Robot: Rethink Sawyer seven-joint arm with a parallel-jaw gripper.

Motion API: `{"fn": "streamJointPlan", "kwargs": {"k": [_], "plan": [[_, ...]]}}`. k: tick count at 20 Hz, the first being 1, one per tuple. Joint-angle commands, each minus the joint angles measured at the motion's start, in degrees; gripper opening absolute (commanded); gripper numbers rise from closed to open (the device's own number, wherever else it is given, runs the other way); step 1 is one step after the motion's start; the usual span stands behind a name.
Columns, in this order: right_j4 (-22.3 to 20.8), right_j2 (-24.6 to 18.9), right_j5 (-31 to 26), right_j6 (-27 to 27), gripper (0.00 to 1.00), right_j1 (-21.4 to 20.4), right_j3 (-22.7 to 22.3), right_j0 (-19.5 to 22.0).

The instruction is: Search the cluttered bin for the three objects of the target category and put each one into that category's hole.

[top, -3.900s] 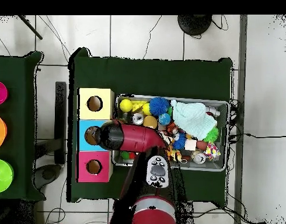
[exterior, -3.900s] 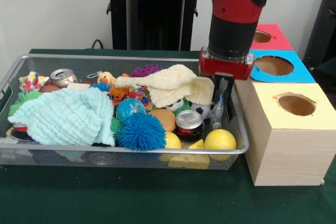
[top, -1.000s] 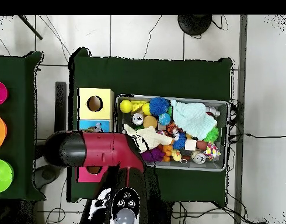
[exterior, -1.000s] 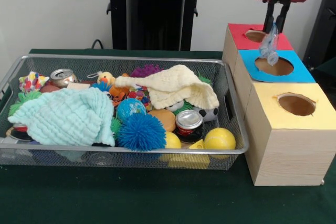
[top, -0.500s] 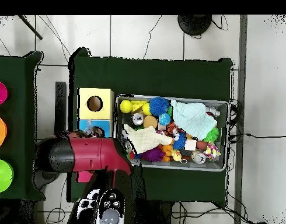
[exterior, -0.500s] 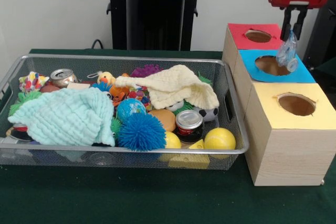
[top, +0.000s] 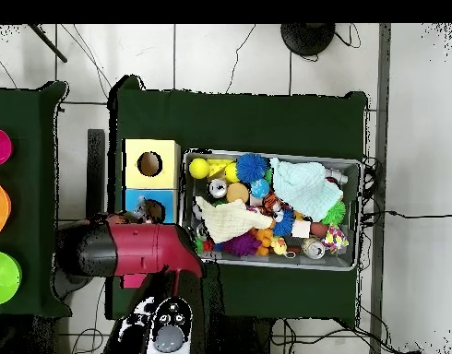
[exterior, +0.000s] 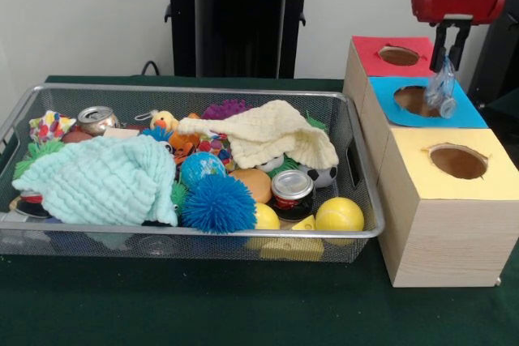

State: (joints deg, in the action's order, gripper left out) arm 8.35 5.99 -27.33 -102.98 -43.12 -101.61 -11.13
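Gripper [exterior: 448, 48]: two dark fingers hanging from a red wrist, clamped on the top of a clear plastic bottle [exterior: 442, 88].

Clear plastic bottle: crumpled, dangling below the fingers, its lower end over the right edge of the blue box's hole [exterior: 418, 100]. Whether it touches the box cannot be told.

Blue box [exterior: 466, 114]: directly under the gripper, middle of a row of three wooden boxes with round holes. Red box [exterior: 422, 58] just behind it, yellow box [exterior: 442, 200] just in front.

Wire bin [exterior: 195, 232]: left of the gripper in the front view, touching the row of boxes. Contents: mint knitted cloth [exterior: 105, 180], cream knitted cloth [exterior: 268, 131], blue spiky ball [exterior: 217, 202], yellow ball [exterior: 340, 215], small jar with a red lid rim [exterior: 291, 190], drink can [exterior: 97, 118], further small toys heaped between.

Surface: dark green cloth table [exterior: 243, 305].

Room: pale wall and a black stand behind the bin; tiled floor [top: 230, 55] with cables in the overhead view.

Obscured: in the overhead view the red arm [top: 137, 249] covers the red box and part of the blue one. Items under the two cloths are not identifiable.
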Motion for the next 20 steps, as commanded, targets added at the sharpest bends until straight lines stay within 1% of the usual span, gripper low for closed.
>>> {"fn": "streamJointPlan", "kwargs": {"k": [1,4,11,17,20], "plan": [[2.0,-1.67,3.57,-12.67,0.0,4.35,-4.32,1.73],[1.67,-1.73,3.67,-11.47,0.0,4.63,-3.97,2.76],[0.3,-1.3,1.13,-8.47,0.0,3.76,-2.64,4.99],[-0.84,-2.82,4.13,-6.54,0.0,5.76,-2.34,7.94],[-1.17,-3.35,3.68,-5.84,0.0,5.46,-2.39,9.0]]}}
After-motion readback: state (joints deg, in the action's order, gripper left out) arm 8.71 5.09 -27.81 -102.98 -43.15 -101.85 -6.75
